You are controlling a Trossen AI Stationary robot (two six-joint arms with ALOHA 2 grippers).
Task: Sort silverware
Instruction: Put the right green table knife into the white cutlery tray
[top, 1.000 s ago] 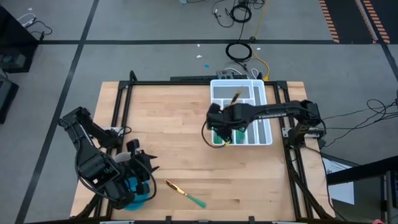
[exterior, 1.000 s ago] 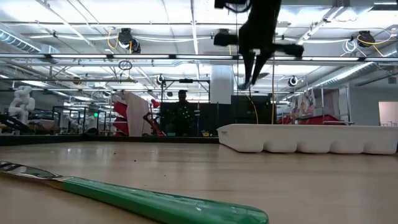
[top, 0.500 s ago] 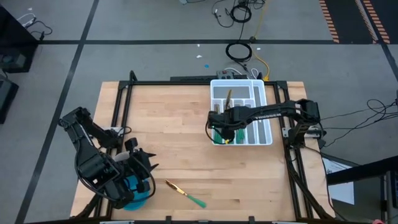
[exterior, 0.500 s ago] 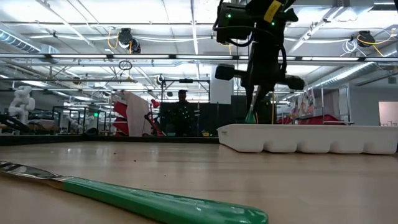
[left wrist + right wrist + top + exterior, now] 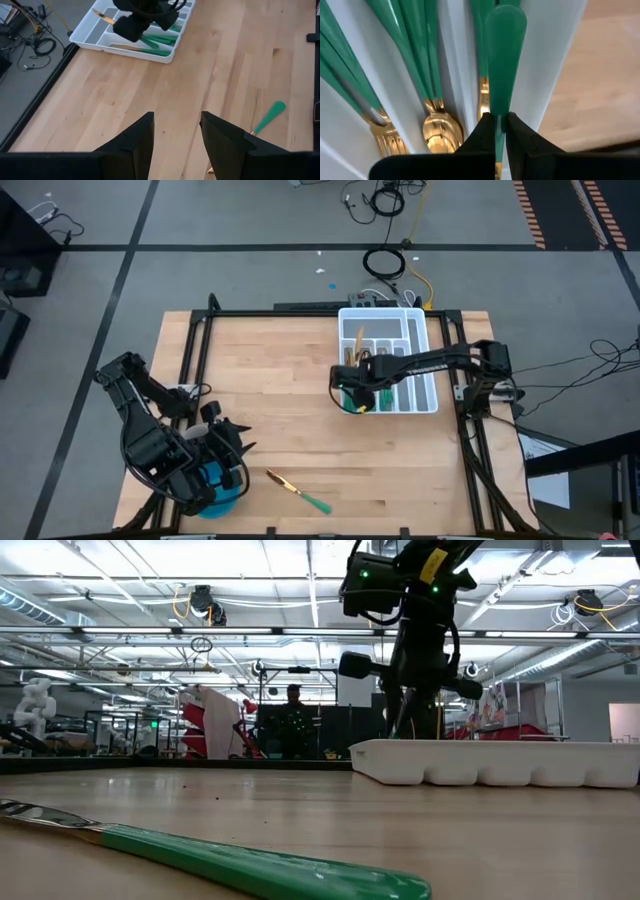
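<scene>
Gripping utensil (image 5: 504,60) lengthwise over tray (image 5: 555,50), right hand (image 5: 497,131)

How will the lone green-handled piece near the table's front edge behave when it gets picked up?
The utensil is probably stiff and light, being slim with a gold metal head. It lies flat on the bare table, so closing under it may be awkward. Its glossy tapered handle could slip or swing in a pinch.

High cam overhead, low cam table-level, both share white tray (image 5: 428,402), wrists close.
</scene>
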